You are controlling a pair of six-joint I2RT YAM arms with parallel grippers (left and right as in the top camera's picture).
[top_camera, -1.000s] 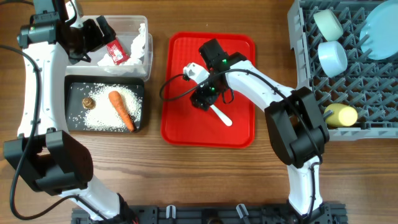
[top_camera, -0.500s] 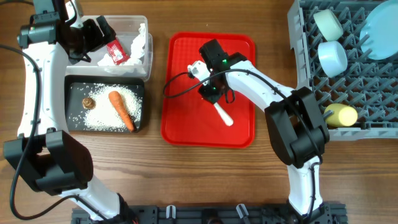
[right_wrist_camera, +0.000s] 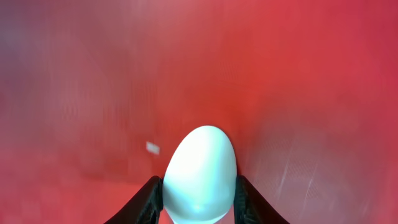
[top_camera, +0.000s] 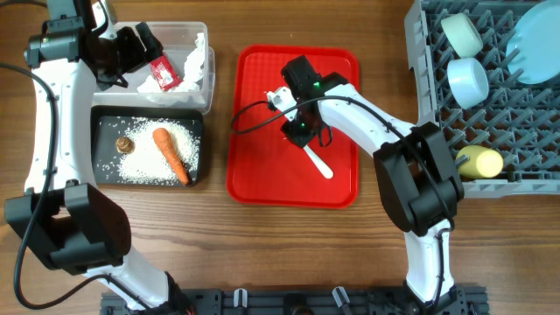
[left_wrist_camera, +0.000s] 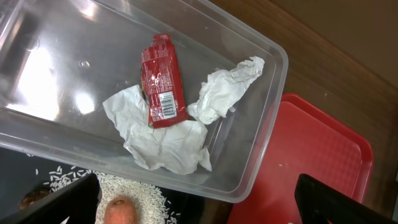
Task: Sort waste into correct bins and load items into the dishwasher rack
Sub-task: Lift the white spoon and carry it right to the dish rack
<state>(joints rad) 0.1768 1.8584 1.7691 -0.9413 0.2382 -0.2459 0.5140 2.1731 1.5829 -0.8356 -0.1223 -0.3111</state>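
My right gripper (right_wrist_camera: 199, 198) is clenched on the white plastic spoon (right_wrist_camera: 200, 168), a finger on each side of its smooth, egg-shaped bowl. It is over the red tray (top_camera: 262, 175), handle pointing away from the tray's middle. My left gripper (top_camera: 122, 54) hangs spread wide above the clear tub (left_wrist_camera: 261, 124). I count one spoon and one tray. In the grey rack (top_camera: 422, 87) are two bowls, mint-green bowl (top_camera: 462, 33) and light blue bowl (top_camera: 468, 79), one plate (top_camera: 535, 44) and one yellow cup (top_camera: 479, 162).

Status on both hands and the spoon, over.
Right hand shut on white spoon, down on the red tray. Left hand open over the clear tub. Nothing blocking.
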